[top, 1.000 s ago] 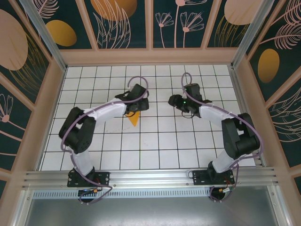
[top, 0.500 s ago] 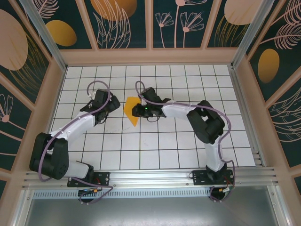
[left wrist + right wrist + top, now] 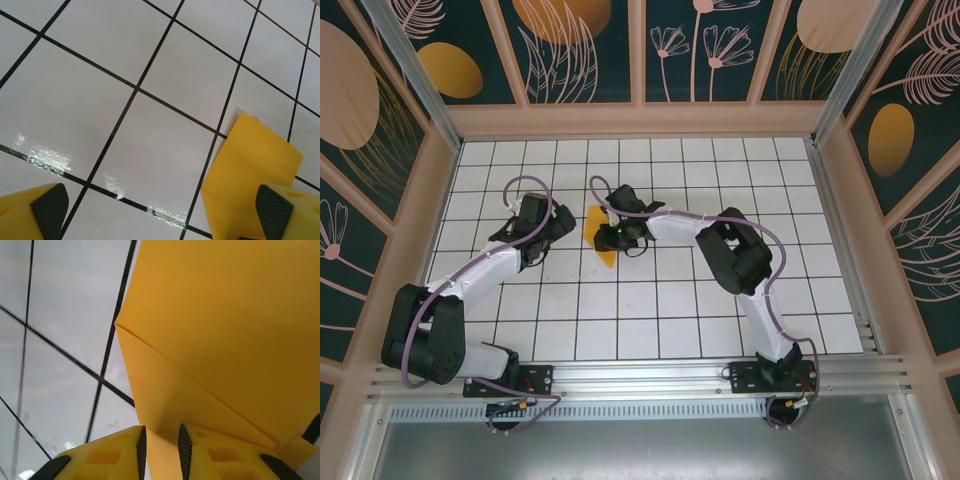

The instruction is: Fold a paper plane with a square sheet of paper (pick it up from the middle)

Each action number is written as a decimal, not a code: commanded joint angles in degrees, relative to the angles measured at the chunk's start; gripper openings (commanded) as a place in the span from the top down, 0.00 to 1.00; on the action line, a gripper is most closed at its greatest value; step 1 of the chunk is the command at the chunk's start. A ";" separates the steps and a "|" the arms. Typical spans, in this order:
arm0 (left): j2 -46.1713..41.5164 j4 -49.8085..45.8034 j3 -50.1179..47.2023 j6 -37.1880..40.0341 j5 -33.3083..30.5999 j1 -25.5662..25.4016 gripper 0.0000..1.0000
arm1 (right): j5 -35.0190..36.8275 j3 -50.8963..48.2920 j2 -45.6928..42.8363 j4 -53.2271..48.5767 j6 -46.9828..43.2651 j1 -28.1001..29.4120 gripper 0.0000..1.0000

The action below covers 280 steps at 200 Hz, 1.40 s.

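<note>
Holding nothing between its part-open pads (image 3: 141, 452), our right gripper (image 3: 161, 450) is low over the square sheet of paper (image 3: 225, 315), which lies creased on the table (image 3: 720, 320), left of centre toward the far edge. Our left gripper (image 3: 160, 215) hovers just beside it, jaws wide apart. We judge it best to run slowly along the crease, pressing flat so the layers line up.
</note>
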 commanded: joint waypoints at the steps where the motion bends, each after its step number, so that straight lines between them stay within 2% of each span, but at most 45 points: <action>1: -0.17 1.83 -0.81 0.37 1.40 0.44 0.02 | 2.01 -2.99 -1.76 -15.65 -15.54 -1.31 0.72; 25: -0.16 2.15 -0.60 0.85 2.66 0.37 0.02 | 8.49 -7.53 -7.68 -19.82 -24.40 -2.24 0.75; 37: -0.21 2.42 -0.67 1.04 3.26 0.42 0.02 | 11.92 -8.42 -10.44 -19.72 -25.42 -3.47 0.77; 53: -0.35 3.14 -0.98 1.04 4.34 0.44 0.02 | 11.60 -9.53 -14.42 -17.22 -24.82 -5.20 0.76; 75: -0.48 4.15 -1.52 0.56 6.51 0.45 0.02 | 11.47 -11.90 -19.90 -11.14 -16.85 -5.35 0.71; 95: -0.51 6.24 -2.65 -0.26 9.50 0.40 0.02 | 12.74 -15.25 -22.51 -5.62 -1.27 -5.40 0.68; 116: 0.09 8.12 -3.26 -0.97 12.12 0.44 0.02 | 13.23 -18.01 -22.44 -2.29 11.30 -4.36 0.68; 147: 0.88 8.80 -2.94 -1.02 13.85 0.36 0.02 | 11.55 -18.80 -19.85 -0.11 18.27 -3.42 0.69; 188: 1.71 11.37 -3.64 -1.84 17.78 0.29 0.03 | 10.54 -18.17 -15.64 -0.77 19.05 -3.70 0.70; 223: 2.62 14.39 -4.36 -2.77 23.08 0.27 0.08 | 10.45 -20.02 -14.84 0.29 17.82 -5.62 0.71; 280: 4.64 25.03 -8.46 -10.78 34.80 -0.42 0.19 | 1.27 -28.16 -15.40 7.31 19.71 -10.06 0.73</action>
